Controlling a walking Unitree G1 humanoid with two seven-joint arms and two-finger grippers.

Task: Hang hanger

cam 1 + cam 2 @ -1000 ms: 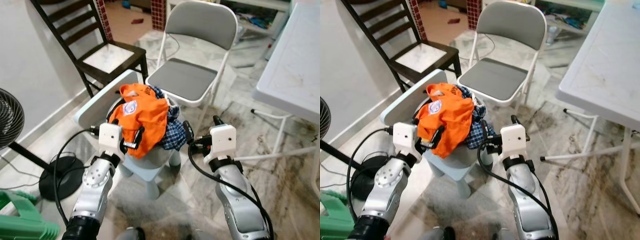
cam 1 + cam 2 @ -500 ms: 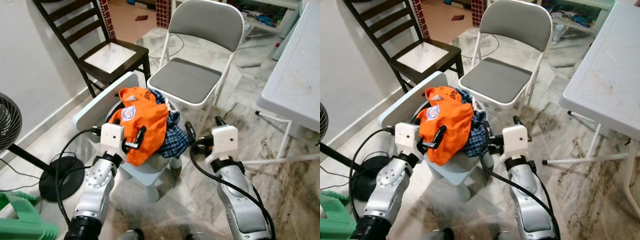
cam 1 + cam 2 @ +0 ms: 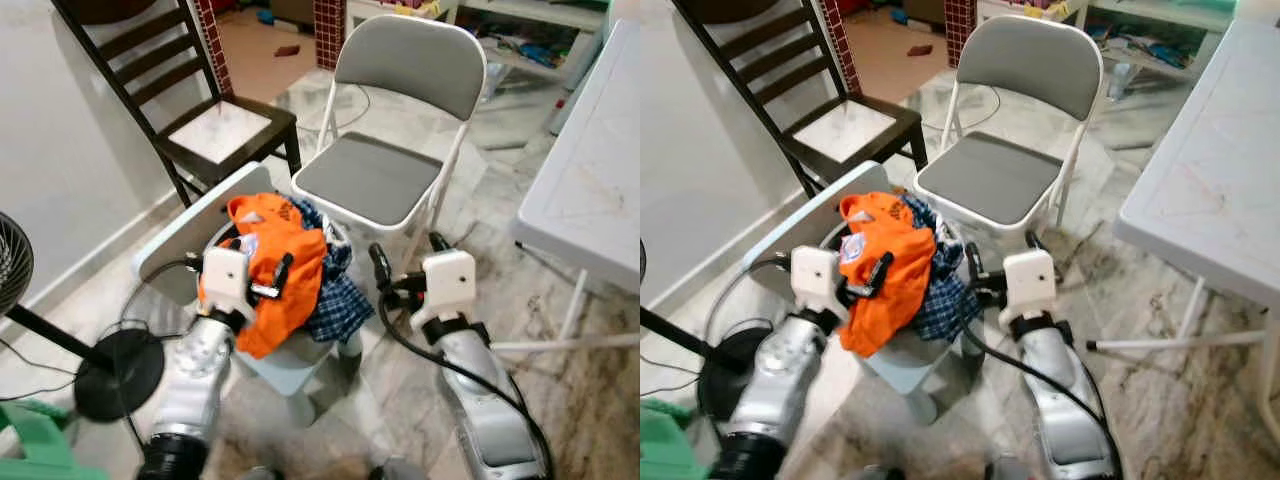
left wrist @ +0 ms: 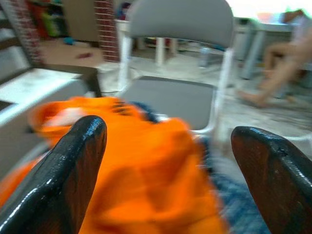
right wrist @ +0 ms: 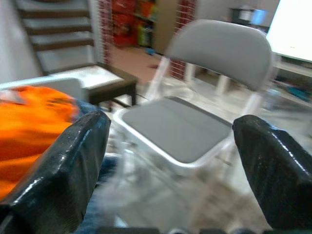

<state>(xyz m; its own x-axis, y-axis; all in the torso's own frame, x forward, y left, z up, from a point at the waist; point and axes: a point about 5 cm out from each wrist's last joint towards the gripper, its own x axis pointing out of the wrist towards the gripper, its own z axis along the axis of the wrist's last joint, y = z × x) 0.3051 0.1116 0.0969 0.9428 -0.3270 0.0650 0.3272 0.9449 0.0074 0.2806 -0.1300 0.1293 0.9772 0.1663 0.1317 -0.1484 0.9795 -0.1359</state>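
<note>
A: Grippers, state?
B: Left gripper [image 4: 165,161]: fingers spread wide, holding nothing, just above the orange garment [image 3: 270,265]. Right gripper [image 5: 170,161]: spread wide, empty, facing the grey folding chair [image 3: 385,175].
A: The hanger?
B: Cannot tell; none made out. Clothes heap over the rim of a pale blue bin [image 3: 300,355].
A: Room?
B: Open floor [image 3: 480,240] between chair and white table [image 3: 590,190] edge; dark wooden chair [image 3: 215,125] beyond the bin.
</note>
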